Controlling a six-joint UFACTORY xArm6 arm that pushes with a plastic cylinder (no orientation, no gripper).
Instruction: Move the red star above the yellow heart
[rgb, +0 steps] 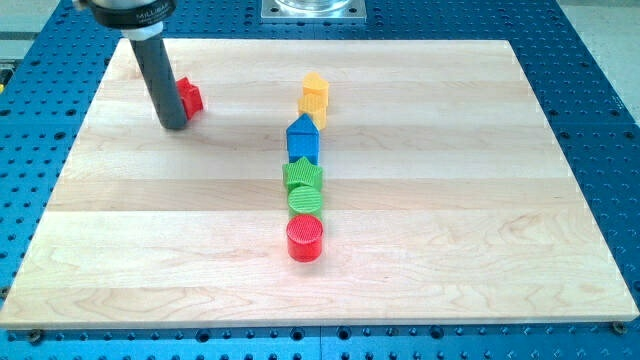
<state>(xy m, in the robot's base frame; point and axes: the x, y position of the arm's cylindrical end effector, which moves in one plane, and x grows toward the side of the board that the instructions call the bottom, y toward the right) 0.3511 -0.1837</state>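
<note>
Near the table (420, 290)'s top-left corner, my tip (173, 124) touches the red star (189, 97); this plain rod tool grips nothing. The yellow heart (314, 97) sits mid-table.

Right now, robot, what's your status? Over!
My tip at the board's upper left, touching the red star on its left side. Yellow heart tops the block column, star well to its left. Nothing between them.
</note>
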